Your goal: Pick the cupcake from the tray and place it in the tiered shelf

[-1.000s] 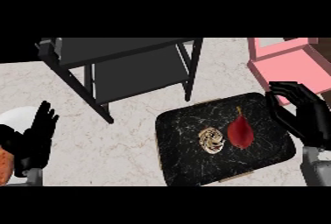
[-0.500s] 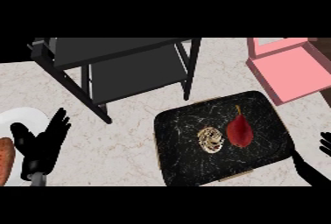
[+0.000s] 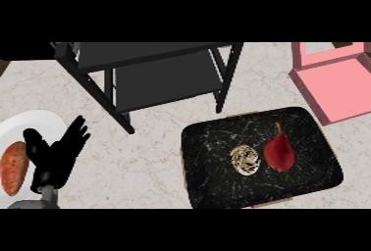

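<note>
Pale marbled surface [image 3: 152,162], seen steeply from above. Near right: a black marbled tray [image 3: 217,186] with rounded corners, lying flat. On the tray, close to its middle: the cupcake [image 3: 246,159], small, round, tan and cream in a swirled pattern, untouched and well apart from any hand. Just right of the cupcake, nearly touching it: a dark red pear [image 3: 279,153], stem pointing to the far side. Far left to centre: the tiered shelf [image 3: 163,81], black frame with dark grey shelves, two levels showing, legs standing on the surface, near right leg just beyond the tray's far left corner; nothing visible on the shelves. Far right corner: a pink boxlike object [image 3: 334,83], open-topped at its far part, partly cut off by the view's edge, standing just beyond the tray's far right corner. Left edge: a white plate [image 3: 29,125], partly out of view, carrying an orange-brown sweet potato [image 3: 14,167] lying lengthwise. Overlapping the plate's right rim: the left hand [image 3: 56,156], black, fingers up and spread, straight and released, grasping nothing, at rest by the near left edge; a short piece of grey forearm below it. Sweet potato just left of that hand, whether touching it or not, cannot tell. Right hand nowhere in the view. Cupcake on the tray, not in the shelf.
</note>
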